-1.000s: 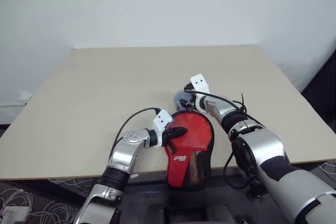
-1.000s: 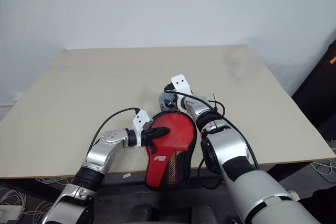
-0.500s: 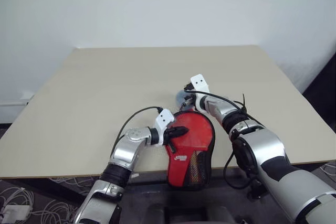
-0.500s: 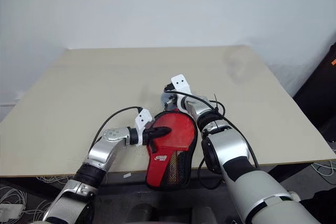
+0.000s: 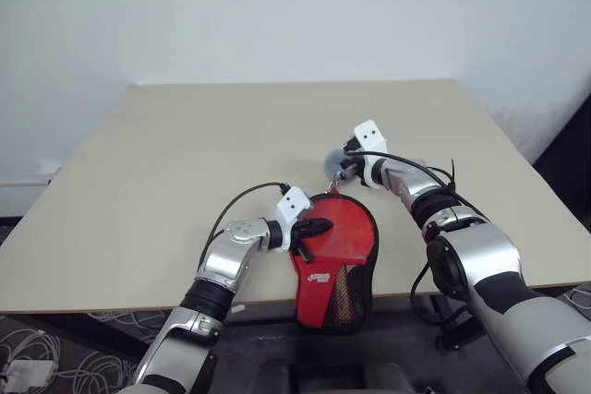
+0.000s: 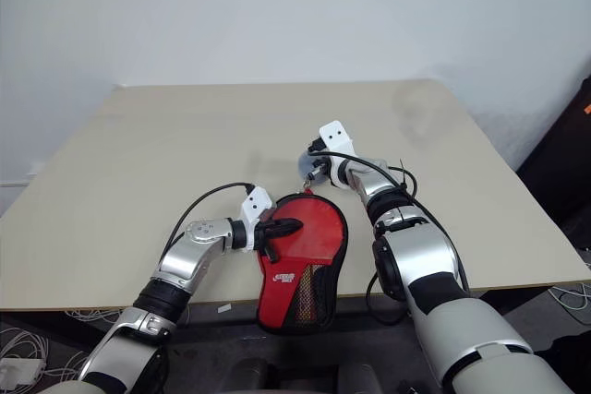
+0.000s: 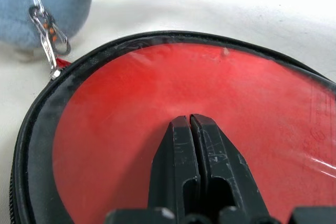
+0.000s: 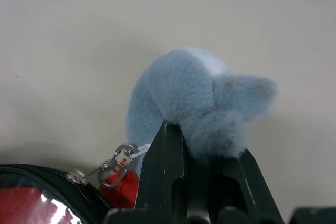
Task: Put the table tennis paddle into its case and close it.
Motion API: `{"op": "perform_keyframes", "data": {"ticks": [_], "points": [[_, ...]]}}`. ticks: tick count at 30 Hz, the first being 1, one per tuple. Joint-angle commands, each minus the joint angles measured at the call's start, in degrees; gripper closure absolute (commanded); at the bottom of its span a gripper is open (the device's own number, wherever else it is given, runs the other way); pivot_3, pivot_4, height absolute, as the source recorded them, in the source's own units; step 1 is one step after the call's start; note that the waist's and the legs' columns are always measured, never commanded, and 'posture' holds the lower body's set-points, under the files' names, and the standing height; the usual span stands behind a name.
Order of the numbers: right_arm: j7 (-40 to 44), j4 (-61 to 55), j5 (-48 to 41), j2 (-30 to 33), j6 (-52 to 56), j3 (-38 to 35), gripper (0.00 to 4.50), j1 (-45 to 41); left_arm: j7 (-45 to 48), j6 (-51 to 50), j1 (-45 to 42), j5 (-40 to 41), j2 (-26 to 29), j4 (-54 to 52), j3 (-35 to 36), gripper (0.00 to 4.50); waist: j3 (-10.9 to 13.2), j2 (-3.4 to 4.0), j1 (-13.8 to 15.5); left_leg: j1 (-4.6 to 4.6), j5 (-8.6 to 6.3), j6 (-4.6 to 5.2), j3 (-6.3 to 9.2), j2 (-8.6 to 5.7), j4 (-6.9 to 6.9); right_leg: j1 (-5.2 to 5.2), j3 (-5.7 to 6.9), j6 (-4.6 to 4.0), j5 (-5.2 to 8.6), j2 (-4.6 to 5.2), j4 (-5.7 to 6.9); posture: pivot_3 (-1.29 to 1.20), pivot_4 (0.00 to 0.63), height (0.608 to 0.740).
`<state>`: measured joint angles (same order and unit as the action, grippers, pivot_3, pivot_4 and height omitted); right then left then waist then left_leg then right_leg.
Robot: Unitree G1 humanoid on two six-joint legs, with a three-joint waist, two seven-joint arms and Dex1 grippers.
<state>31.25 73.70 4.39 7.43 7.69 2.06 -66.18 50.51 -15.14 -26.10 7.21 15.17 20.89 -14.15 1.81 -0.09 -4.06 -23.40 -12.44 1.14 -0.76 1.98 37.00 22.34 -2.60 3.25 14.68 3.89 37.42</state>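
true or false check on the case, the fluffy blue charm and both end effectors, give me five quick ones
1. The case lies red face up at the table's near edge. True.
2. The left end effector is wide open above the case. False: its fingers are shut and press on the red face.
3. The right end effector is shut on the blue plush charm. True.
4. The charm is loose, unconnected to the case. False: a metal clip links it to the zipper.
5. The case sits at the table's far edge. False: it overhangs the near edge.
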Motion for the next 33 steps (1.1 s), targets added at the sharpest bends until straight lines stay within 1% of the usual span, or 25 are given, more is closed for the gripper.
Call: {"op": "perform_keyframes", "data": {"ticks": [1, 6, 10, 16, 18, 22, 27, 33], "points": [[0.5, -5.3, 1.3, 2.6, -3.3, 1.1, 4.45, -1.0, 0.1, -1.3, 0.8, -1.7, -0.3, 2.0, -2.0, 4.5, 0.0, 0.0, 0.0, 0.0, 0.0, 0.0, 0.0, -0.01, 0.0, 0.0, 0.0, 0.0, 0.0, 0.01, 0.0, 0.0, 0.0, 0.74], [2.9, -9.2, 3.2, 4.8, -5.1, 4.1, 4.45, 1.8, 0.2, -1.6, 0.9, -1.7, -0.5, 1.9, -2.2, 4.5, 0.0, 0.01, 0.1, -0.01, 0.0, 0.0, 0.0, -0.02, 0.02, 0.0, 0.01, 0.01, 0.0, 0.02, 0.0, 0.0, 0.0, 0.74], [3.8, -12.1, 2.7, 7.2, -4.4, 4.2, 4.45, 3.9, 0.3, -1.5, 0.8, -1.9, -0.6, 2.1, -2.4, 4.5, 0.0, 0.02, 0.1, -0.02, 0.0, 0.0, 0.01, -0.02, 0.02, -0.01, 0.01, 0.01, 0.01, 0.02, 0.0, 0.0, 0.0, 0.74], [7.1, -18.7, 1.5, 12.6, -1.2, 3.3, 4.45, 8.4, 0.5, -1.1, 0.4, -2.0, -0.8, 2.8, -2.7, 4.5, 0.0, 0.03, 0.7, -0.03, 0.0, 0.01, 0.01, -0.04, 0.06, -0.03, 0.01, 0.03, 0.02, 0.04, -0.02, 0.0, 0.0, 0.74], [8.3, -22.4, 1.0, 14.5, 0.8, 2.9, 4.45, 10.3, 0.7, -0.9, 0.3, -2.0, -0.9, 3.0, -2.8, 4.5, 0.0, 0.05, 1.1, -0.04, -0.01, 0.02, -0.01, -0.04, 0.08, -0.02, -0.01, 0.03, 0.02, 0.04, -0.02, 0.0, 0.0, 0.74], [10.5, -32.6, -3.5, 17.3, 9.4, -0.6, 4.45, 14.5, 1.0, -0.5, 0.3, -1.7, -1.0, 3.2, -2.9, 4.5, 0.0, 0.06, 1.5, -0.07, -0.01, 0.02, -0.02, -0.04, 0.13, -0.01, -0.01, 0.03, 0.02, 0.04, -0.01, 0.0, 0.0, 0.74], [11.6, -47.2, -4.6, 21.7, 15.4, -0.8, 4.45, 23.2, 1.2, -0.4, 0.3, -1.7, -1.1, 3.4, -2.9, 4.5, 0.0, 0.06, 1.9, -0.13, -0.04, 0.06, -0.01, -0.06, 0.2, -0.01, 0.0, 0.06, 0.04, 0.06, -0.03, 0.0, 0.0, 0.74], [13.3, -62.8, -8.1, 25.1, 23.2, -1.0, 4.45, 33.0, 1.8, -0.3, 0.4, -1.7, -1.0, 3.3, -3.3, 4.5, 0.0, 0.07, 2.1, -0.12, -0.05, 0.07, -0.02, -0.06, 0.22, 0.0, -0.02, 0.08, 0.06, 0.05, -0.04, 0.0, 0.0, 0.74]]}}
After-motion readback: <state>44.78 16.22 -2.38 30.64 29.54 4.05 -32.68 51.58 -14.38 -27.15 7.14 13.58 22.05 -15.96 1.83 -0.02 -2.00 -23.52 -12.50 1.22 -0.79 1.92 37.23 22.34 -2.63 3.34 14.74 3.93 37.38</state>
